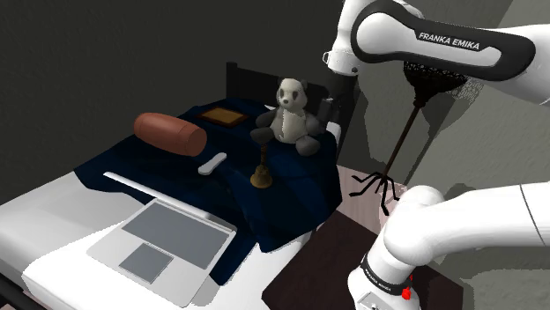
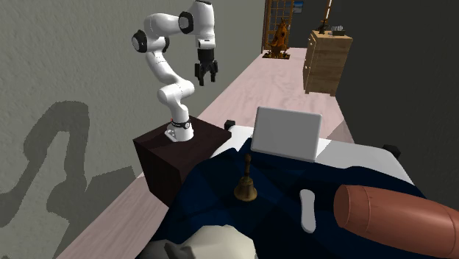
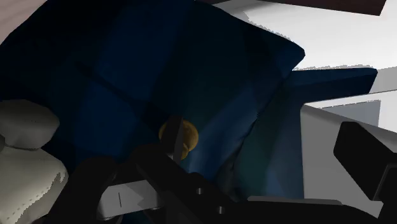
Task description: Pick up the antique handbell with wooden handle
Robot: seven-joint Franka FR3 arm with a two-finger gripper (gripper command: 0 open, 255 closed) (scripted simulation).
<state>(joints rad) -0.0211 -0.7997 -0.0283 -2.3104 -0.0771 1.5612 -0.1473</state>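
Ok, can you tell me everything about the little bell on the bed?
The small golden-brass handbell has a flared, shiny bowl and a slim dark brown handle that looks wooden. It stands upright, mouth down, on the rumpled dark blue blanket, just in front of the grey-and-white panda toy and near a white remote. Nothing but the blanket touches it; the open black claw hangs well away.

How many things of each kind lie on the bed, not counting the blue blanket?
Handbell: 1
Panda toy: 1
Brown bolster: 1
White remote: 1
Picture frame: 1
Laptop: 1
Total: 6
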